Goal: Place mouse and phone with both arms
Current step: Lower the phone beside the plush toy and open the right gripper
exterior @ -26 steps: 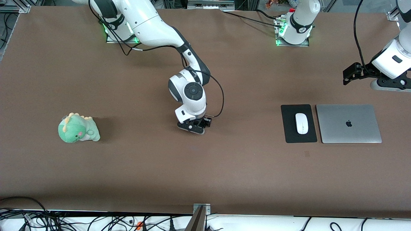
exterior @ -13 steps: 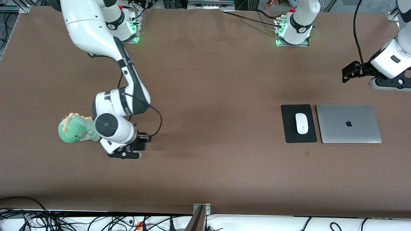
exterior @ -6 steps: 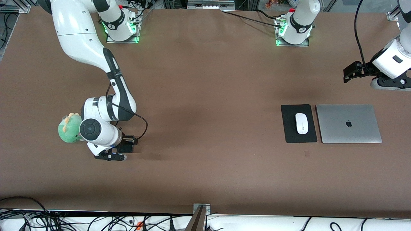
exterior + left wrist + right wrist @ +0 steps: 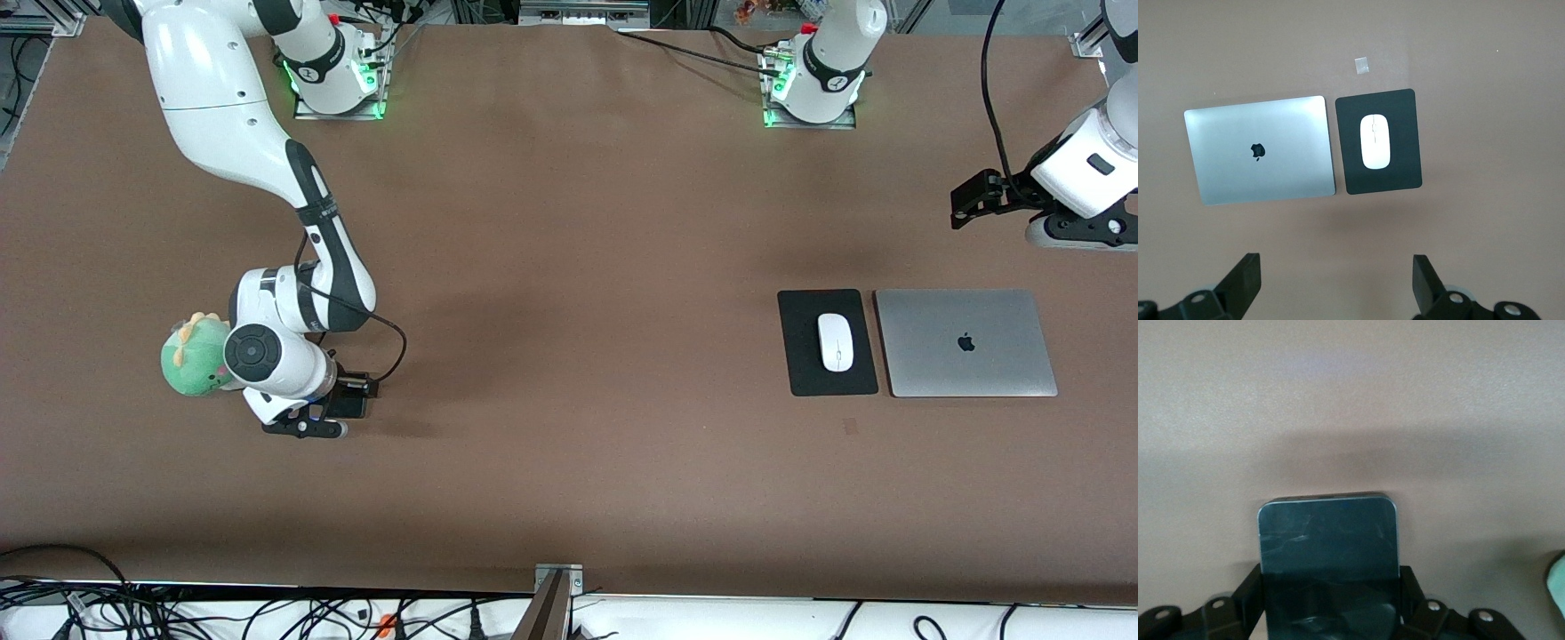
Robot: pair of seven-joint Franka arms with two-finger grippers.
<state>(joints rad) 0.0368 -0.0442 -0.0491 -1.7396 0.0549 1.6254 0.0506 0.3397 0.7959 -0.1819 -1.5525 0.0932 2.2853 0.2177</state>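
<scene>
Swung from mid-table to beside the green plush toy, the right gripper pinches the phone seemingly just above the table, so lowering and release come next, while the mouse rests on its black pad and the left gripper waits spread.

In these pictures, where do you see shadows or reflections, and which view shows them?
Front view: a soft dark shadow lies on the table beside the right gripper. Right wrist view: a broad shadow band on the table above the phone, whose glossy face shows pale smears. Left wrist view: the laptop has an uneven sheen, and the mouse stands bright on the mouse pad.
</scene>
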